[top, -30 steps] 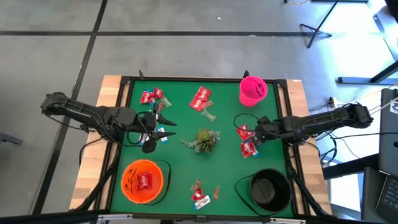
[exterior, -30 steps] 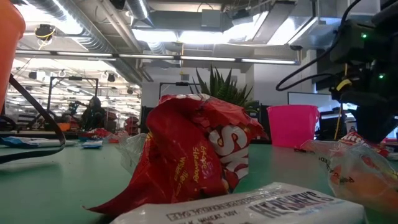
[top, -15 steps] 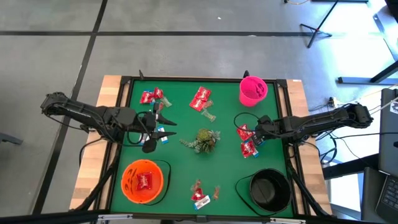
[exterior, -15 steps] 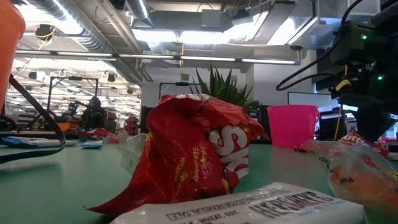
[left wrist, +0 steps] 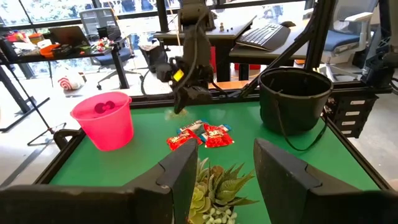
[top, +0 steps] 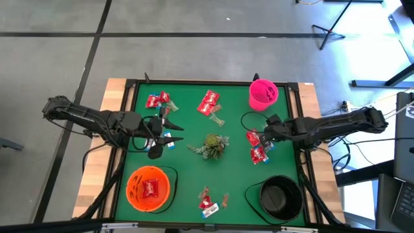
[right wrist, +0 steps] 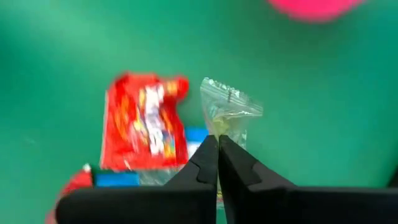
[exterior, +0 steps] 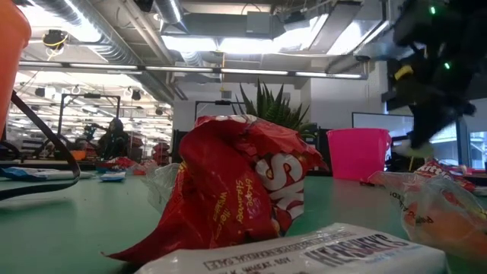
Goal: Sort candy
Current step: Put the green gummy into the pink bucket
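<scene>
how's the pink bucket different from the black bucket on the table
The pink bucket is bright pink and the smaller of the two; the black bucket is dark and wider. The pink bucket stands at the far right corner of the table, the black bucket at the near right corner. In the left wrist view dark markings show inside the pink bucket; the black bucket's inside looks bare. Both stand upright and open-topped.

Looking level across my table, I read "HERSHEY'S" in grey capitals on the white wrapper (exterior: 304, 251) lying nearest the camera. The line of smaller print beside it is too blurred for me to read. On the crumpled red packet (exterior: 236, 190) behind it I make out large white letters, an "S" among them, but no whole word.
</scene>
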Robot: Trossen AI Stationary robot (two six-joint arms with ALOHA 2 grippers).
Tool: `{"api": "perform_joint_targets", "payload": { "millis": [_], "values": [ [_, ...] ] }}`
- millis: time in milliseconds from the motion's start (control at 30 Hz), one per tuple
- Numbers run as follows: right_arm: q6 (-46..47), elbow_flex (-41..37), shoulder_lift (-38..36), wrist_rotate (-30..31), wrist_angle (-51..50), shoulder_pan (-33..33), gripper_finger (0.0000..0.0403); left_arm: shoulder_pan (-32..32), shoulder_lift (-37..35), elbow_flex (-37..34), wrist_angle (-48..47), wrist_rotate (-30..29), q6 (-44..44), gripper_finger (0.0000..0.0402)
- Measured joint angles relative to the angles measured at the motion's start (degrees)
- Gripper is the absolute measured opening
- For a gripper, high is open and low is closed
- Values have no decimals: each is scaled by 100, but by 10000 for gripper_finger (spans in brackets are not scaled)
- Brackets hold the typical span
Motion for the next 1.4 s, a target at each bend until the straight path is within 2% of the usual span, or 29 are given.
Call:
{"api": "perform_joint_targets", "payload": {
  "millis": [167, 333, 467, 567, 733, 1000, 1200, 1400],
  "values": [
    [-340, 767, 0, 765, -383, 0, 1, 0, 0, 0, 0, -82, 0, 149],
    [-779, 1408, -2, 1871, -466, -2, 2, 0, 0, 0, 0, -120, -20, 149],
    [-1110, 1627, -4, 2642, -456, -37, 2, 0, 0, 0, 0, -120, -28, 149],
    [-1343, 1641, -4, 2813, -404, -289, 1, 0, 0, 0, -1, -122, -31, 149],
    [-2025, 1641, -4, 2472, -32, -1051, 1, 0, 0, 0, 0, -131, -137, 149],
    [-3745, 1641, -4, 1078, 1365, -2609, 0, 2, 0, 0, 2, -134, -174, 149],
    [-4082, 1641, 9, 310, 1533, -3797, 2, 2, 0, 0, 1, -232, -175, 149],
    [-4254, 1641, 9, -495, 1533, -4543, 18, 2, 0, 0, 2, -290, -175, 149]
  ]
}}
